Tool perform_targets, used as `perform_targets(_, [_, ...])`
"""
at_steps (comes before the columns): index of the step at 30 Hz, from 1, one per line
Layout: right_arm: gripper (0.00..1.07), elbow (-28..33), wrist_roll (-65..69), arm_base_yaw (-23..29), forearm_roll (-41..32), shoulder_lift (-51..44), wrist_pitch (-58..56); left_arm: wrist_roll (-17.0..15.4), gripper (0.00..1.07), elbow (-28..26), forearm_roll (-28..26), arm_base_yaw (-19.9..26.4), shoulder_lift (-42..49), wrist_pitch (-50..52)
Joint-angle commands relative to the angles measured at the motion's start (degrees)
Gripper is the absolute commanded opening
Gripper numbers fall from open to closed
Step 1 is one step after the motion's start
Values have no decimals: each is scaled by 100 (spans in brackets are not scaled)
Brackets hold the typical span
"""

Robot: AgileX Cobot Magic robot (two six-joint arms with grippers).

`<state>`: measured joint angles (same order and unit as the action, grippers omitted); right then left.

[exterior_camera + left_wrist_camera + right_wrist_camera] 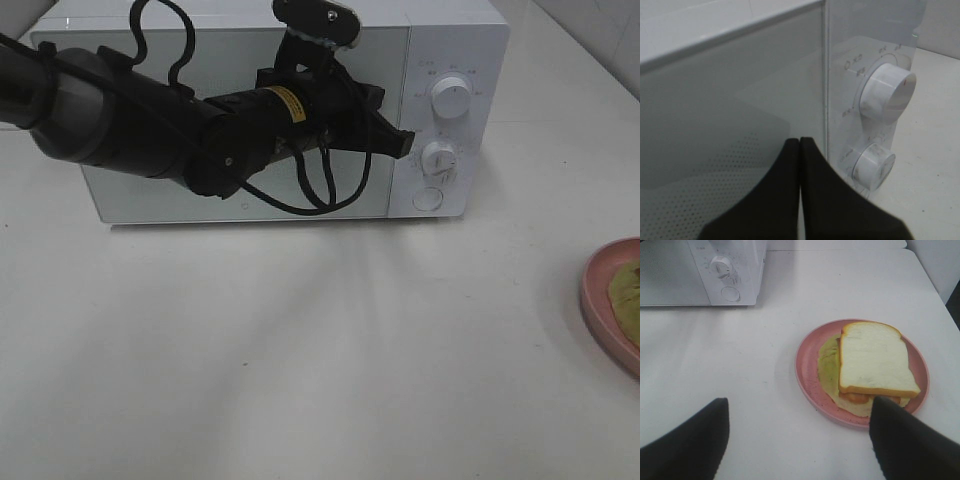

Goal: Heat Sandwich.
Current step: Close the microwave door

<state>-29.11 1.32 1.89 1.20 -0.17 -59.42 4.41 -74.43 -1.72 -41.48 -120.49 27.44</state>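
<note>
white-bread sandwich (875,362) (greenish base)

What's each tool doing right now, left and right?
Left tool: closed, holding nothing, at the microwave door.
Right tool: open, empty, above the sandwich.

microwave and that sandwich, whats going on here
The left gripper, shut, is up against the front of the white microwave, by the edge of its closed door next to the knobs. The sandwich sits untouched on the pink plate off to the right on the table. The right gripper hangs open above the plate, holding nothing.
</note>
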Motion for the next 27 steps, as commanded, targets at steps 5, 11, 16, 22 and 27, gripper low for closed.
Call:
perform_targets(5, [75, 6, -57, -17, 0, -160, 52, -40, 0, -115, -378, 155, 6, 109])
perform_targets(11, [75, 6, -57, -17, 0, -160, 52, -40, 0, -115, -378, 155, 6, 109])
perform_targets(16, [75, 6, -57, -17, 0, -160, 52, -40, 0, -115, -378, 155, 6, 109])
perform_targets(22, [75, 6, -57, -17, 0, -160, 52, -40, 0, -115, -281, 143, 29, 92])
perform_targets(27, [75, 6, -57, -17, 0, -160, 52, -40, 0, -103, -269, 69, 160, -212])
